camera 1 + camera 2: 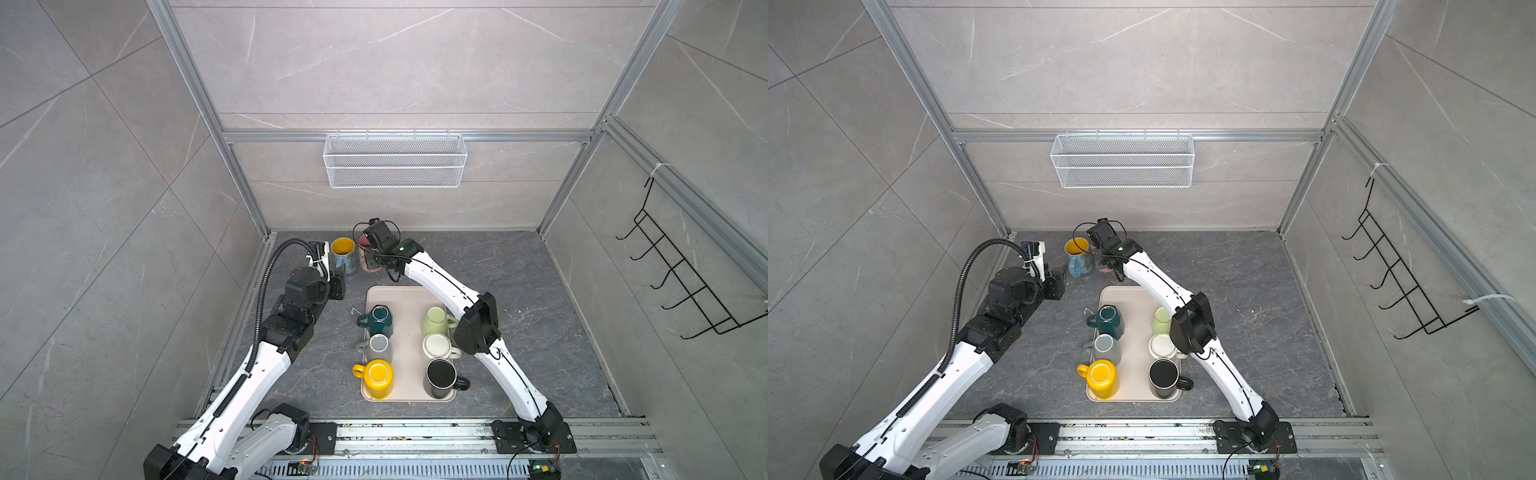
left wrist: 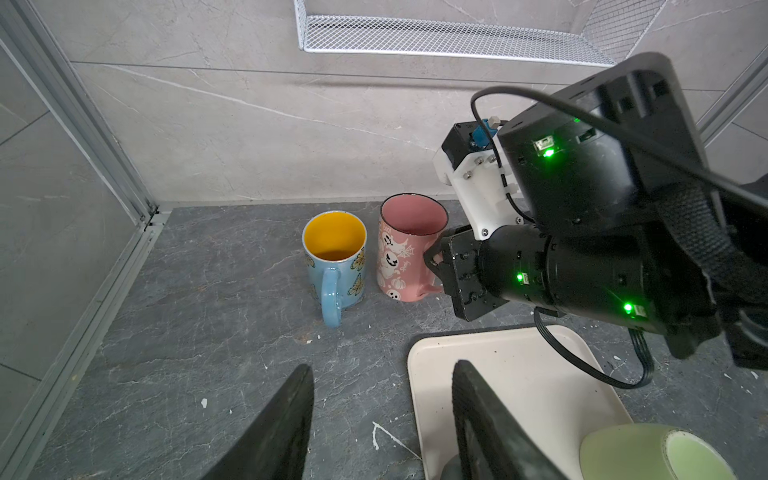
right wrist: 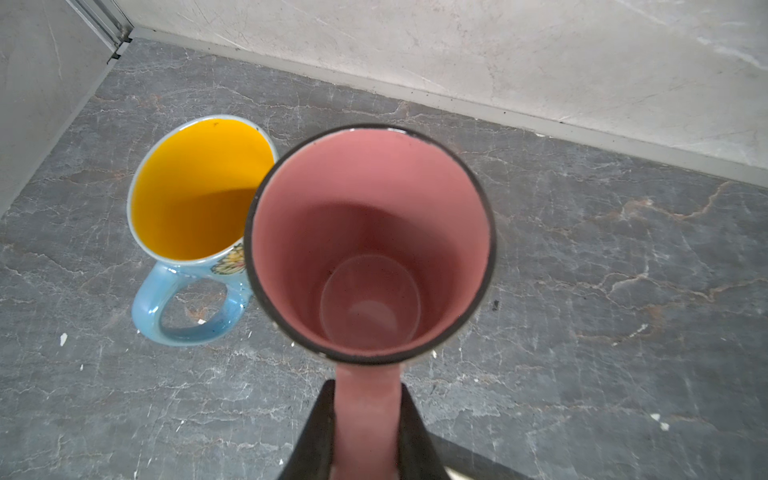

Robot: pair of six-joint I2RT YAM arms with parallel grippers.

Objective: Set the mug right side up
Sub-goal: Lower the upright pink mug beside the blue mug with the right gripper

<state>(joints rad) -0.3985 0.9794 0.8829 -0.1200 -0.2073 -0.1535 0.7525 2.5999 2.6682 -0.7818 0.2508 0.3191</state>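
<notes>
pink mug (image 2: 409,249): mouth up, standing on the table (image 2: 208,332) at the back, just beside the blue mug (image 2: 336,257), beyond the tray (image 2: 519,374)
right gripper (image 3: 366,415): clenched on the pink mug's handle
left gripper (image 2: 382,374): jaws apart, empty
progress: flip looks done; release not yet done

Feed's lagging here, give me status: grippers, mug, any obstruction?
Right gripper shut on handle of pink mug. Left gripper open, empty. Mug upright, mouth up. Blue floral mug close alongside.
</notes>
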